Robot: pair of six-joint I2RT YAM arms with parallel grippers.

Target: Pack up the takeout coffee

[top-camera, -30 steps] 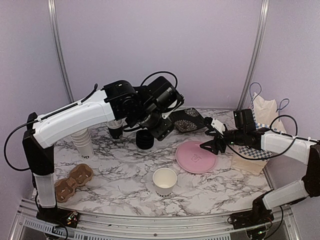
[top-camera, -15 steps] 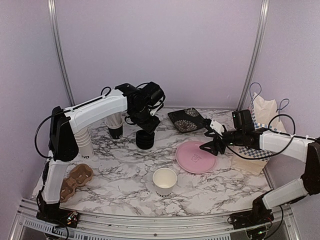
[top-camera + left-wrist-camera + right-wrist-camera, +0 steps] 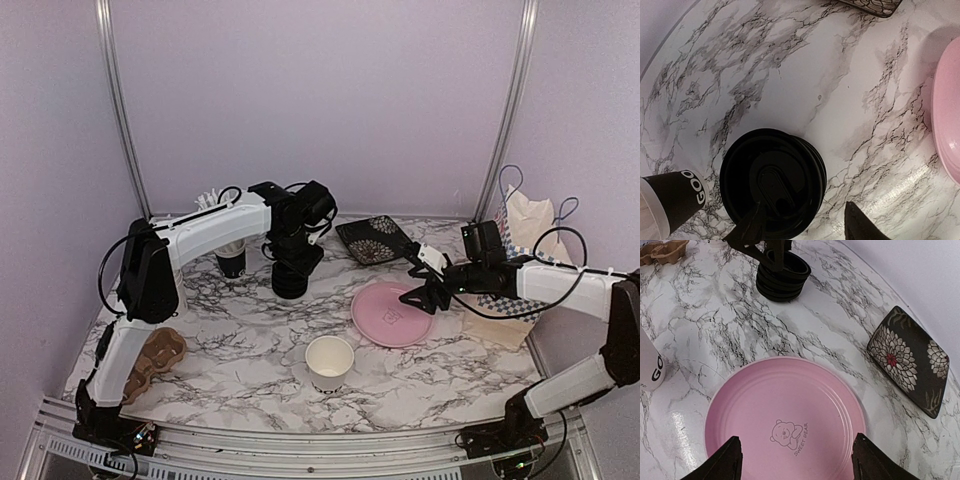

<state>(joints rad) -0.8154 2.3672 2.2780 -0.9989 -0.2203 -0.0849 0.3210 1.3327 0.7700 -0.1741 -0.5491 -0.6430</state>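
Left hand, fingers apart, hovers over the rim of the lid stack near the bench's back edge; a skewed pinch could topple it.

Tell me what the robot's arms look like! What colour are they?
The left arm and right arm have smooth white shells with chunky black joints. Thin black cables loop beside them. Each ends in two pointy black fingers.
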